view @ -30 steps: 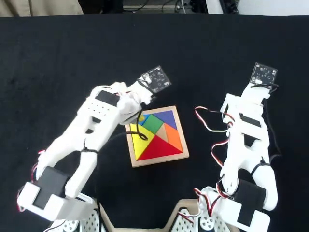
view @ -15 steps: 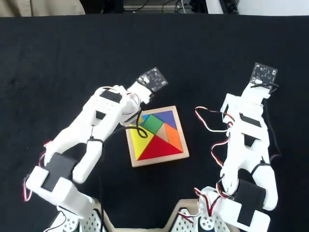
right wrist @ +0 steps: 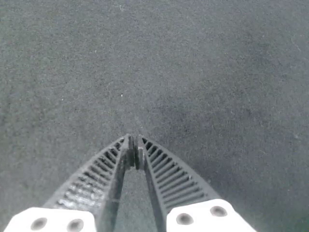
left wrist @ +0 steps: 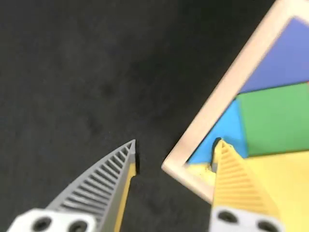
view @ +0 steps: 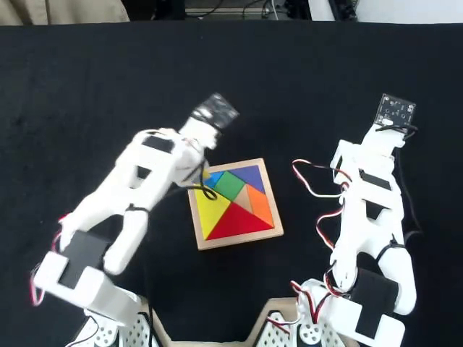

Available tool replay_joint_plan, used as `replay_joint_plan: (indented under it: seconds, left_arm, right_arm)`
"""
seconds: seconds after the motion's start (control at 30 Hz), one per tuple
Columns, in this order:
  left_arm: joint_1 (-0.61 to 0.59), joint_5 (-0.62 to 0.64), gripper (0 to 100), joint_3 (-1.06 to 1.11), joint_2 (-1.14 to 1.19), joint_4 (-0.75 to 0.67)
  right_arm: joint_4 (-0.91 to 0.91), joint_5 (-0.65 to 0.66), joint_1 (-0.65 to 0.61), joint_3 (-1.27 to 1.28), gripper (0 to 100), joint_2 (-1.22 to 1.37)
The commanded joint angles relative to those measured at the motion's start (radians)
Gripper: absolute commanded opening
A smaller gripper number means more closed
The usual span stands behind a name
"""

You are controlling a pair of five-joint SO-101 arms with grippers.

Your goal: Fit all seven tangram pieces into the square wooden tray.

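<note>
Square wooden tray (view: 240, 238) lying mid black cloth (view: 87, 79), coloured tangram pieces (view: 235, 215) seated inside, far-left corner overlapped by L arm's wrist w/ black cable (view: 208, 192), L gripper (left wrist: 175, 145) spread open astride that corner, R gripper (right wrist: 133, 146) pinched closed on nothing, well apart over bare cloth

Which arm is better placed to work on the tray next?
Left. The left gripper is open, straddling the tray corner, one fingertip inside by the light blue piece. The right gripper is shut over bare black cloth, apart from the tray.
</note>
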Motion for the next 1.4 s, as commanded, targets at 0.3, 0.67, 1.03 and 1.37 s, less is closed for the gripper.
replay_joint_plan:
  seconds: [0.3,0.67,1.03,1.37]
  left_arm:
    - [-0.265,0.367,25,0.456,-0.925,0.153]
    - [-0.441,0.434,4,0.765,-1.129,0.132]
    - [-0.509,0.436,3,0.917,-1.125,-0.026]
    - [-0.481,0.436,3,0.957,-1.129,-0.075]
  right_arm:
    - [0.282,0.278,-0.210,-0.028,1.1,-0.050]
    - [0.612,0.397,-0.288,-0.010,1.1,-0.050]
    - [0.689,0.397,-0.414,0.021,1.1,-0.042]
    - [0.680,0.384,-0.568,0.008,1.1,-0.050]
